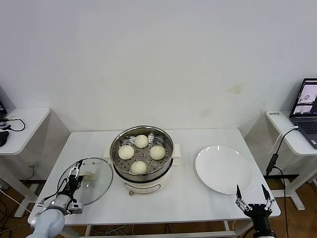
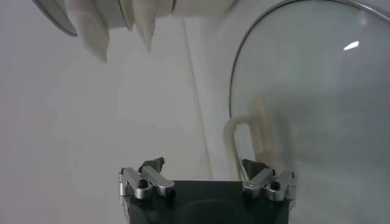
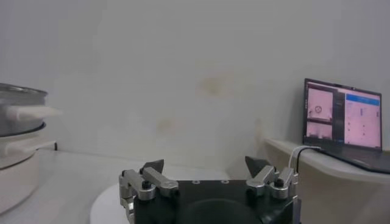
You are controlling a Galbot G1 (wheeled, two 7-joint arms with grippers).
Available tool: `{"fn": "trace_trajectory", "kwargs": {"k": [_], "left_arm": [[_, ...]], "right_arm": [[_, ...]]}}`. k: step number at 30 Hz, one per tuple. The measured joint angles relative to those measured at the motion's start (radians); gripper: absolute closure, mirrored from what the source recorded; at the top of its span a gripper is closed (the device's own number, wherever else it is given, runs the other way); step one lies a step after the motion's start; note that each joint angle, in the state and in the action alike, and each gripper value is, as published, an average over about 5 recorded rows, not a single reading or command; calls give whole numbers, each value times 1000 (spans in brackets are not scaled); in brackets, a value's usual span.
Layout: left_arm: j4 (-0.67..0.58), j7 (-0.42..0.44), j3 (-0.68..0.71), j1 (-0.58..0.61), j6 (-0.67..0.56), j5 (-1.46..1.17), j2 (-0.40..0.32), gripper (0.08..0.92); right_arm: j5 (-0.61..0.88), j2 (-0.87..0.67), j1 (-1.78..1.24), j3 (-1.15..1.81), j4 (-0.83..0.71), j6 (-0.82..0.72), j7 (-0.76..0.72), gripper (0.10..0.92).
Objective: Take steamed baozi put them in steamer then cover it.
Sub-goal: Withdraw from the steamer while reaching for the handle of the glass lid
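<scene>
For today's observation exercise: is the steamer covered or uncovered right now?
Uncovered. The steamer shows four baozi on its perforated tray, while the glass lid lies flat on the table to its left, beside the left pincer.

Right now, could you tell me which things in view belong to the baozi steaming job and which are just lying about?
Part of the job:
- four steamed baozi, already in the steamer
- glass lid, flat on the table left of the steamer
- left claw, open over the lid

Just lying about:
- empty white plate
- laptop on the side table
- right claw, open, idle near the plate

glass lid (image 2: 317,97), cream handle (image 2: 247,137), jaws apart
</scene>
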Motion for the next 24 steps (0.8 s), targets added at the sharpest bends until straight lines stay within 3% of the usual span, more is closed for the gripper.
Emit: {"fn": "trace_trajectory", "kwargs": {"k": [9,24], "left_arm": [[29,3,14,-28,-2,1,-1,189],[72,14,25,-49,-14,8,-3,597]], "right_arm": [[-3,1,0,-12,-3,0,-2,203],[-2,1,1,-14,-7,2,-5,203]]}}
